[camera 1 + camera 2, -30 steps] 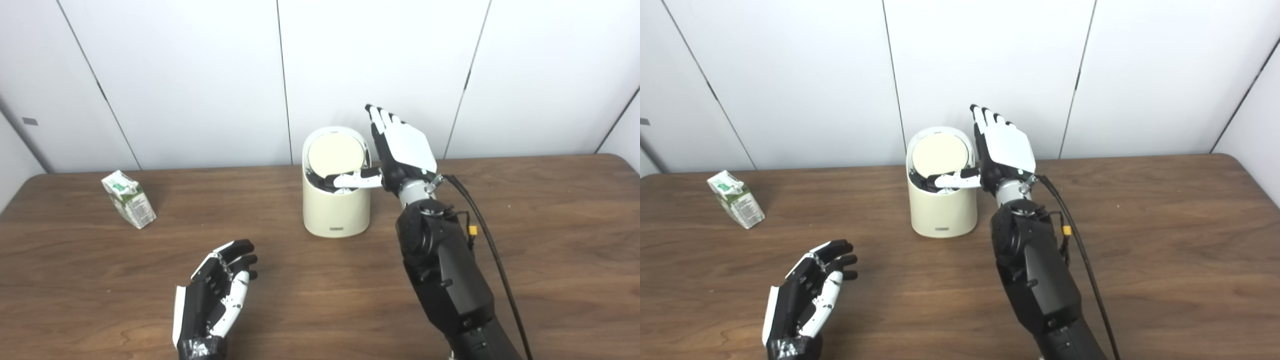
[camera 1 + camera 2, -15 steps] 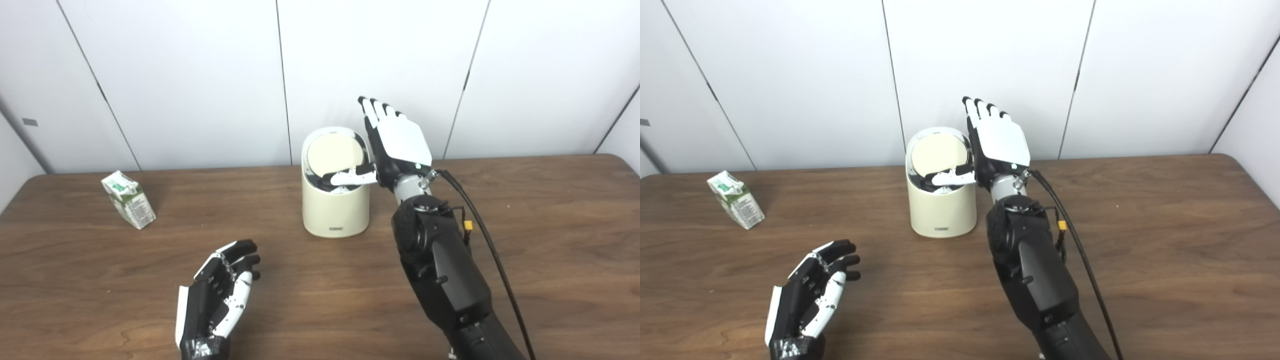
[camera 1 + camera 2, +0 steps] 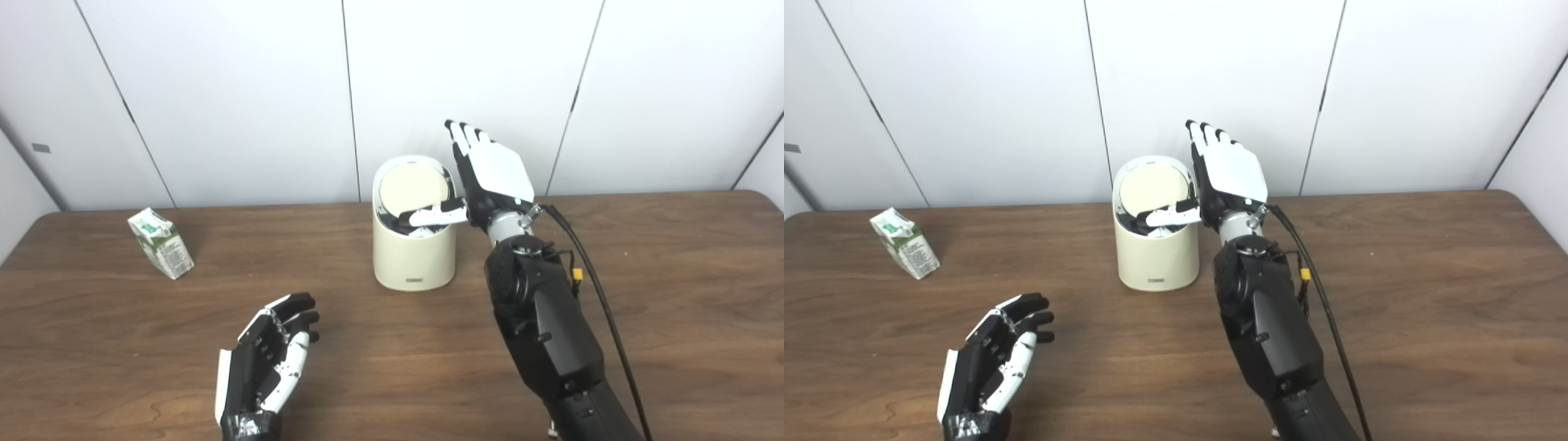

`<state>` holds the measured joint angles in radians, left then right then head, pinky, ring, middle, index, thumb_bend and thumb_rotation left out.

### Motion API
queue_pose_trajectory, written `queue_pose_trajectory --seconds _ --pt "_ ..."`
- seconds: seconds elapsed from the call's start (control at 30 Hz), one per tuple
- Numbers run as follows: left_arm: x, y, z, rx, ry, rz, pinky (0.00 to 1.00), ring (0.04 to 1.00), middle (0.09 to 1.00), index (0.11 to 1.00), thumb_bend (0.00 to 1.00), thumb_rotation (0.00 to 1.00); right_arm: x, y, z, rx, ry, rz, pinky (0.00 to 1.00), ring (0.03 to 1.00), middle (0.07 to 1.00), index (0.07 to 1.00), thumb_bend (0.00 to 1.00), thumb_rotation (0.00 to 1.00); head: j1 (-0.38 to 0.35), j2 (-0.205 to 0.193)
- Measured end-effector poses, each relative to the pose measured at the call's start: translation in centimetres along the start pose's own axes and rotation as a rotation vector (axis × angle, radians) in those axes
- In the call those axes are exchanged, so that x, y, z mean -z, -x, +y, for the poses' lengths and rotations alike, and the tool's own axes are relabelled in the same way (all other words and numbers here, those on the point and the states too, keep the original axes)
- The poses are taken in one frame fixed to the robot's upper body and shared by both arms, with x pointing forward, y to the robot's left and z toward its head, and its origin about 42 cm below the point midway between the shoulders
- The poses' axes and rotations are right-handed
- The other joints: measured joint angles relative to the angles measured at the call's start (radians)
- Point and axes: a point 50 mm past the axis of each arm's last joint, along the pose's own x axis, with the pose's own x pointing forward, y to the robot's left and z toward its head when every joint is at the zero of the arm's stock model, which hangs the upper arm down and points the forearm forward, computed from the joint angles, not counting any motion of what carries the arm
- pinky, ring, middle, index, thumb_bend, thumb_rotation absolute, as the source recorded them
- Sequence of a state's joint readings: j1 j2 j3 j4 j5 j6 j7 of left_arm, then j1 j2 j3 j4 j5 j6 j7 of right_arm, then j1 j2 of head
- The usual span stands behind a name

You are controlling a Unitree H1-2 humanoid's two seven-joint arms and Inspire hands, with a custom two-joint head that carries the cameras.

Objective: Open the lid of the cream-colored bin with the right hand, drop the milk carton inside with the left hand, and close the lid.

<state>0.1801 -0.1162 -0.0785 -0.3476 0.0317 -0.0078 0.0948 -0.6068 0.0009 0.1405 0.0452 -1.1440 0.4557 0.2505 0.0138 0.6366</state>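
Two hands, one bin, one lid and one milk carton make up the scene on a single table. One cream-colored bin (image 3: 414,257) stands upright near the middle of the far half of the table, its round lid (image 3: 406,185) tipped up toward the back so that the pale underside faces the cameras and the dark opening shows below it. One right hand (image 3: 488,177) is raised just beside the bin on its right, fingers straight and pointing up, apart and holding nothing; its thumb reaches sideways across the front of the opening, at the lower edge of the tilted lid, though whether the thumb actually touches the lid cannot be told. One black cable (image 3: 588,269) runs from the wrist down along the dark forearm. One left hand (image 3: 992,358) lies low over the near left part of the table, palm turned inward, fingers loosely curled but apart, grasping nothing. One milk carton (image 3: 904,243), white and green, stands tilted on the far left of the table, well apart from the bin and from both hands. One wooden table (image 3: 674,275), dark brown with visible grain, has a rounded corner at the far right. Behind it stands a plain white wall (image 3: 233,92) made of several panels divided by thin dark seams, some upright and some slanting.
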Motion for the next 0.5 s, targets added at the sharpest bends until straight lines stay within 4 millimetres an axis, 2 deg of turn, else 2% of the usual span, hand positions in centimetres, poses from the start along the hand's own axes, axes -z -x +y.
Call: queue_pose_trajectory --seconds 0.2,0.5 --pt "0.0 0.0 0.0 0.001 0.000 0.000 0.61 0.692 0.718 0.706 0.24 0.27 1.3 -1.0 -0.2 -0.124 -0.094 0.077 0.90 0.996 0.999 0.968 0.79 0.50 0.000 0.003" --pt "-0.1 0.0 0.0 0.001 0.000 -0.004 0.60 0.687 0.715 0.706 0.24 0.26 2.1 -1.2 0.0 -0.167 -0.114 0.106 0.93 1.000 1.000 0.993 0.76 0.53 -0.006 0.006"
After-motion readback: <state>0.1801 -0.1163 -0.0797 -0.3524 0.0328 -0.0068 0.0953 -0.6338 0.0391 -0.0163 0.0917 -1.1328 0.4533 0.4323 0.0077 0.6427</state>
